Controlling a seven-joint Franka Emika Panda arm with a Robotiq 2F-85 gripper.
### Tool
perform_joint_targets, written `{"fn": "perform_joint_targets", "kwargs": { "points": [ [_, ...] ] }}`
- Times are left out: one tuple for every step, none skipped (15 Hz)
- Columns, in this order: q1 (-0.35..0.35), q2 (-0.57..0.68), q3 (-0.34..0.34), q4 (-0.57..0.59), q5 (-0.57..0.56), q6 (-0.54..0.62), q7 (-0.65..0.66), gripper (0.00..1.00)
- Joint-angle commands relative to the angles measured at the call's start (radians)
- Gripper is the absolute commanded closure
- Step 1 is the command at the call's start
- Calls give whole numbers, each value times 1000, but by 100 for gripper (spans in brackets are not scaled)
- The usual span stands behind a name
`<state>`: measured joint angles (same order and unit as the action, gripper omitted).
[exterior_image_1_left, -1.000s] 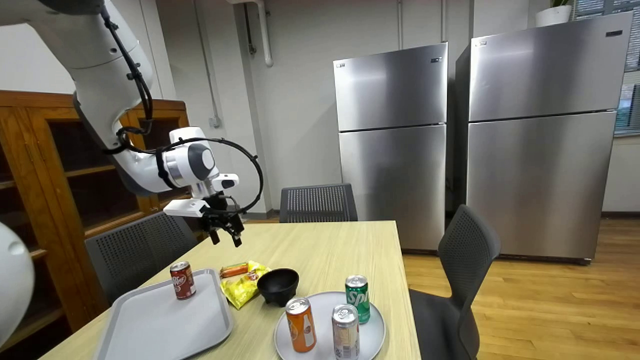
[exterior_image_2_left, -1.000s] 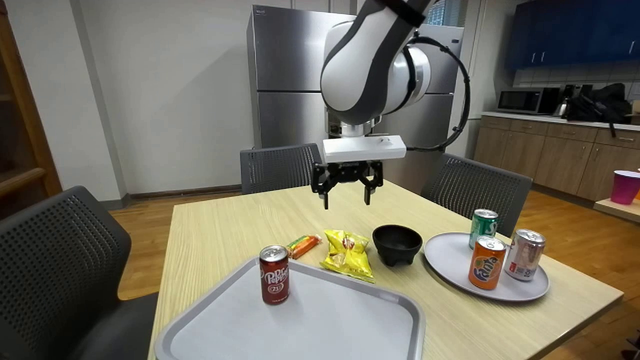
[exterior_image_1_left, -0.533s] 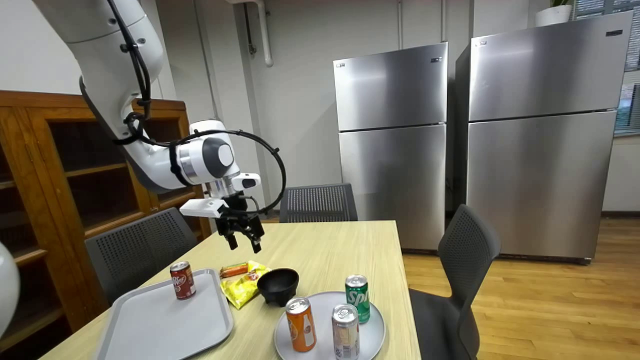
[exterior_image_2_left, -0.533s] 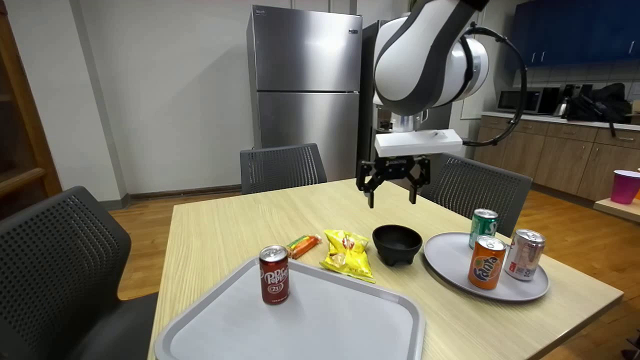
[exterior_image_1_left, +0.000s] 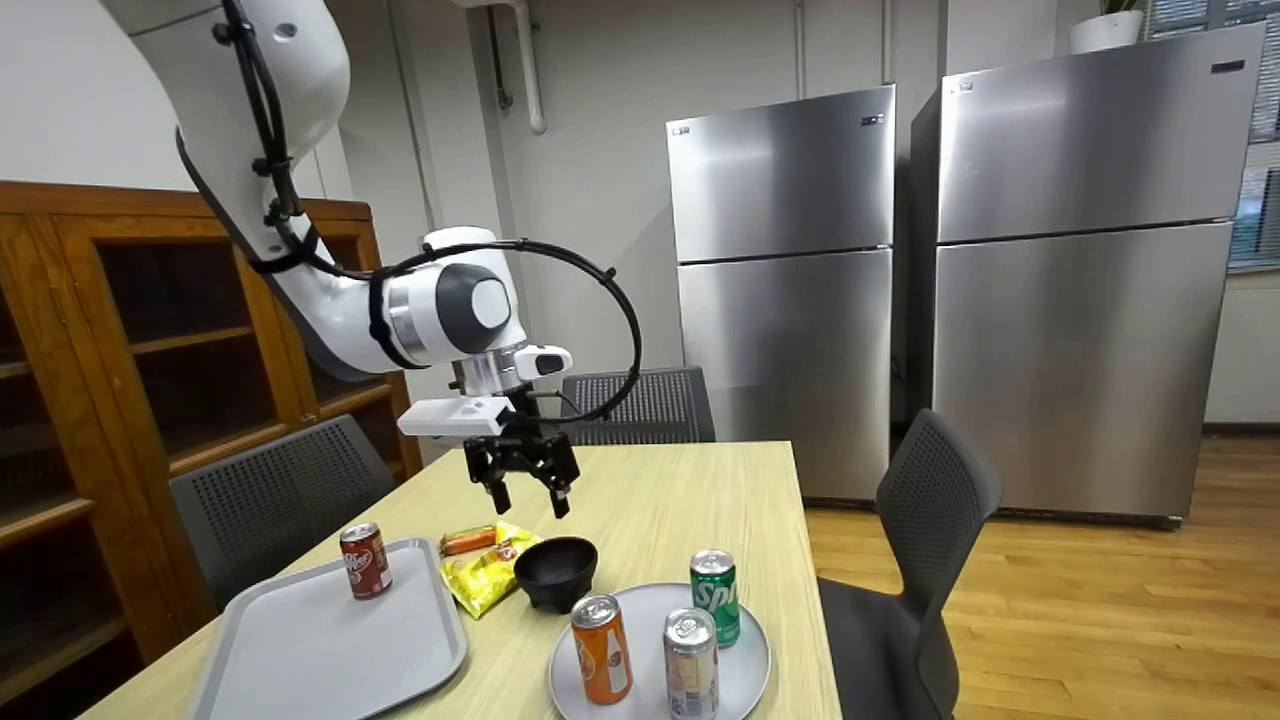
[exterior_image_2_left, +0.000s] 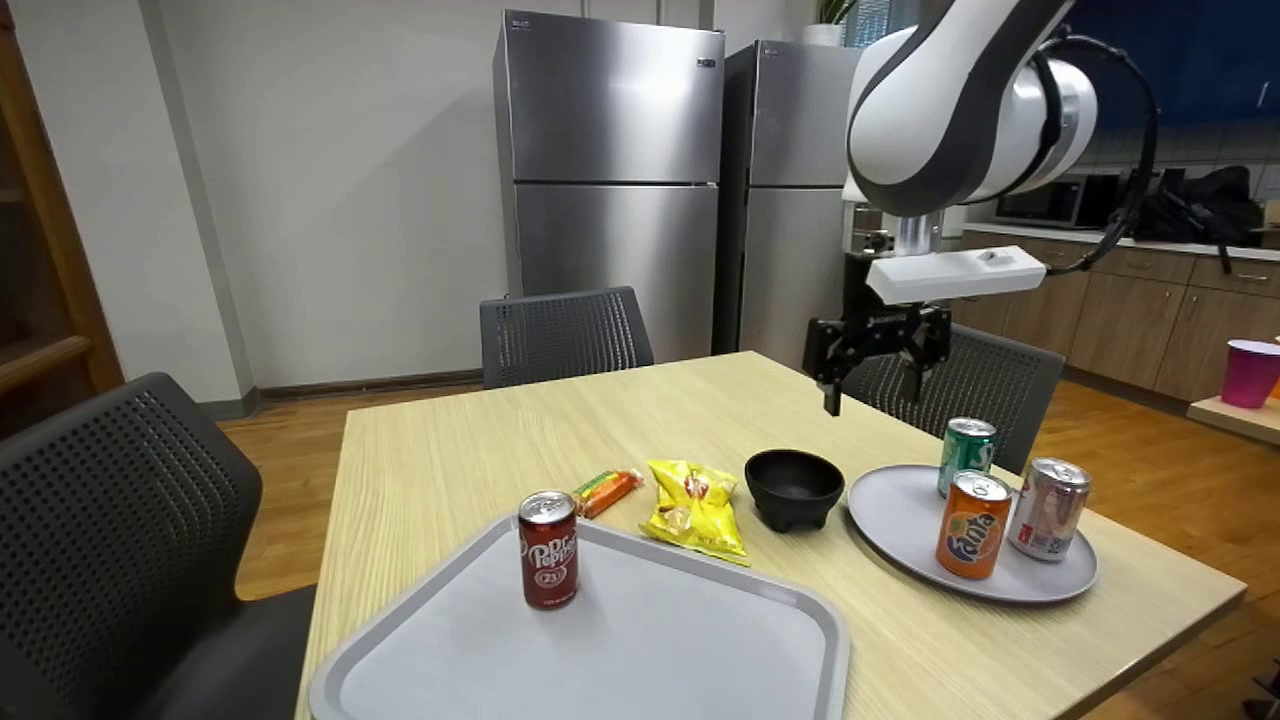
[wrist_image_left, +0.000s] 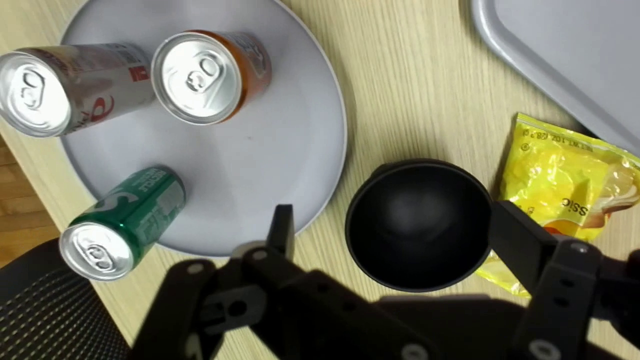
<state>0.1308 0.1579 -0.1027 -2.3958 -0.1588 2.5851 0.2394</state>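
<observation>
My gripper hangs open above the table in both exterior views, its jaws wide apart and nothing between them. The black bowl appears between the fingers in the wrist view, but lies lower, on the table. Beside it is a yellow chip bag, with an orange-and-green snack packet near that. A round grey plate carries a green Sprite can, an orange Fanta can and a pale silver can, all upright. On the grey tray stands a Dr Pepper can.
Dark mesh chairs surround the table, one close to the plate's side. Two steel refrigerators and a wooden glass-door cabinet stand behind. A magenta cup sits on a separate surface at the edge of an exterior view.
The arm has swept sideways over the table, away from the Dr Pepper can and toward the plate's side, and has stayed at about the same height. The gripper stays open. Objects on the table have not moved.
</observation>
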Motion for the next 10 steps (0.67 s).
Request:
{"fn": "perform_joint_targets", "kwargs": {
  "points": [
    [-67,-85,20,-82,6,2,-101,0],
    [-84,-94,22,-90,29,-9,-140,0],
    [-100,-92,21,-101,45,5,-173,0],
    [-111,-88,16,-103,46,2,-183,0],
    [-125,-81,11,-107,51,8,-197,0],
    [-139,-76,7,-111,50,22,-208,0],
    [-151,-73,4,-112,54,27,-218,0],
    [-162,-68,1,-111,51,32,-222,0],
    [-170,-62,-1,-107,41,27,-226,0],
    [-160,-52,7,-91,30,8,-185,0]
  ]
}}
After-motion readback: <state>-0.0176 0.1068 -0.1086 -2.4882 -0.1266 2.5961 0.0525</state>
